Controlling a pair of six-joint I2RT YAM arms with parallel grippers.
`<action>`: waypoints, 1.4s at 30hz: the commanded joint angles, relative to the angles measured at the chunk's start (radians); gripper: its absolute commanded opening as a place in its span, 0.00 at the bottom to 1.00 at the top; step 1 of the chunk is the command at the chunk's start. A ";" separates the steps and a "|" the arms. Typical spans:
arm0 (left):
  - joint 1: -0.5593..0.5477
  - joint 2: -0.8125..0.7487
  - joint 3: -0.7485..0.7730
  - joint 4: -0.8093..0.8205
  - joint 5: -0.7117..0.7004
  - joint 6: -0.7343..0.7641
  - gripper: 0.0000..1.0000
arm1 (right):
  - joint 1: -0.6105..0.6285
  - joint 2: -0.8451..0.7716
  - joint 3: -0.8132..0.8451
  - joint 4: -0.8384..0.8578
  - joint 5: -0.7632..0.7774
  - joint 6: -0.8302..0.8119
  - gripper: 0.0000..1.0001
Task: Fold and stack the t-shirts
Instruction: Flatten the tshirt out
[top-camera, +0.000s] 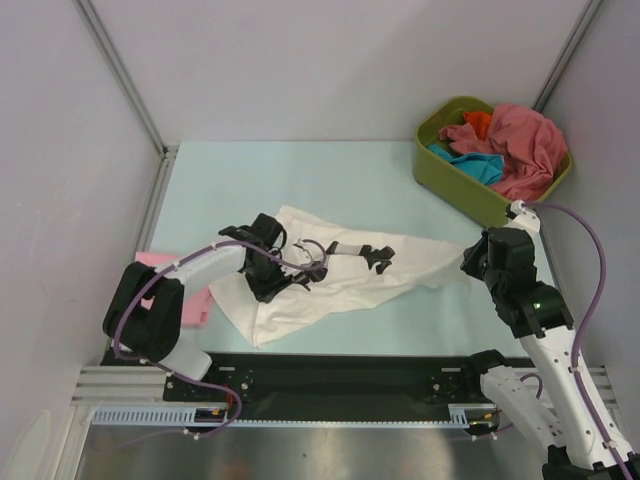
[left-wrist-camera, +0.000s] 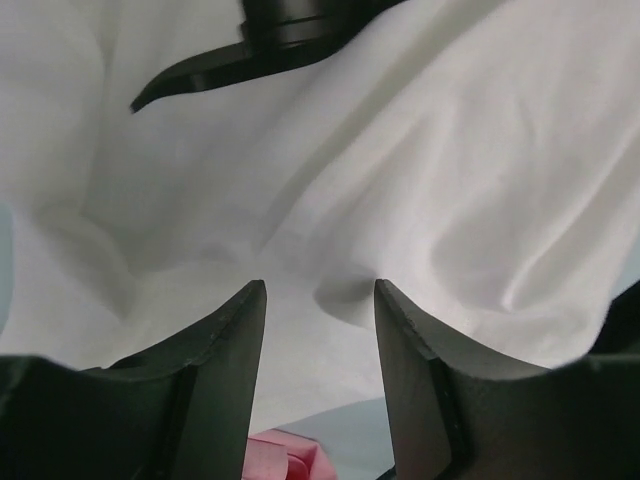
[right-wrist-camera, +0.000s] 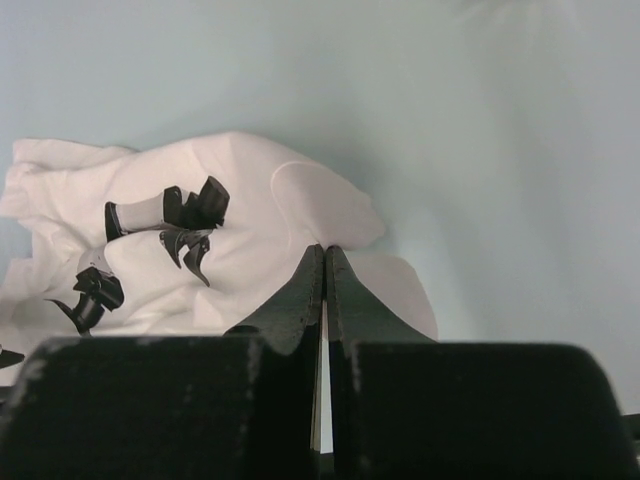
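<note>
Near left of the counter (top-camera: 300, 170): pink tee (top-camera: 197, 300) lying flat, partly under the left arm. A strip of it shows low in the left wrist view.

Left hand (top-camera: 285, 278) is just past it. It's open, jaws apart, tips close over wrinkled white cloth.

White tee (top-camera: 340, 290) is sprawled mid-counter, crumpled. It's wide at the near-left end and narrows toward the right. The dark print (top-camera: 375, 255) is face up around its middle, beyond the left hand's tips.

Right hand (top-camera: 475, 265) is at the tee's right end, jaws pressed together. In the right wrist view the tips sit in front of the cloth edge, and I can't tell if any cloth is pinched.

Far right corner: green tub (top-camera: 440, 175) on the counter, well apart from the white tee. It holds a heap of tees: the red tee (top-camera: 525, 145) is biggest and spills over the rim, the teal tee (top-camera: 475, 165) is on the near side, and the orange tee (top-camera: 480, 122) is at the back.
</note>
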 joint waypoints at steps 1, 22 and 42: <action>0.063 -0.001 0.016 0.112 -0.046 -0.058 0.53 | -0.006 -0.018 -0.008 0.015 -0.014 -0.011 0.00; 0.086 -0.103 0.042 -0.014 0.031 -0.007 0.00 | -0.034 0.002 0.033 0.033 0.008 -0.035 0.00; 0.481 0.113 1.367 0.057 -0.239 -0.176 0.00 | -0.251 0.711 0.936 0.536 -0.401 0.058 0.00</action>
